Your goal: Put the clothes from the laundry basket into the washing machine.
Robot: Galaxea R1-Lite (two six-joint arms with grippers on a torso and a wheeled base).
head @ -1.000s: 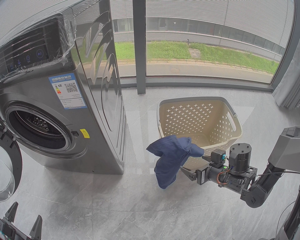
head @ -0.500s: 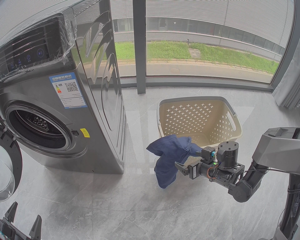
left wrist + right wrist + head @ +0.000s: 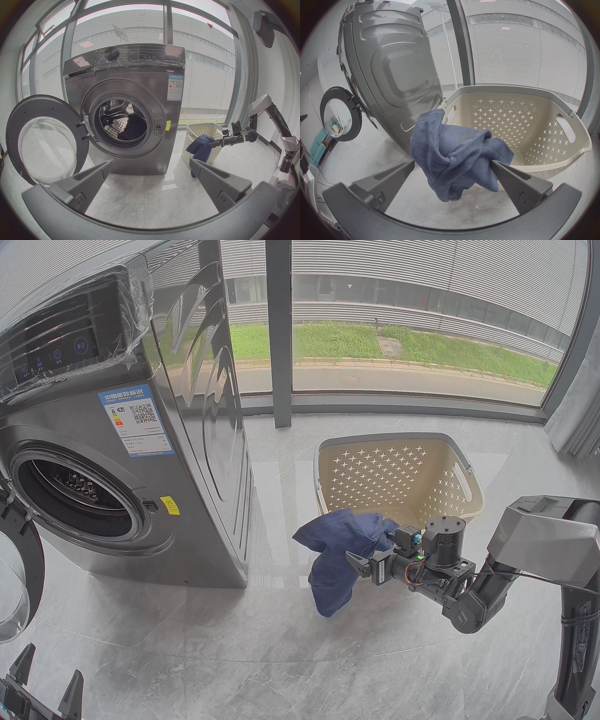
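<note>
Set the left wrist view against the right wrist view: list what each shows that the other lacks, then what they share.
Left wrist view: the drum of the washing machine, the left gripper with jaws open. Right wrist view: the machine's side panel, the floor of the basket. Both: the blue garment draped over the basket's rim, the right gripper at it, the machine's open door.
</note>
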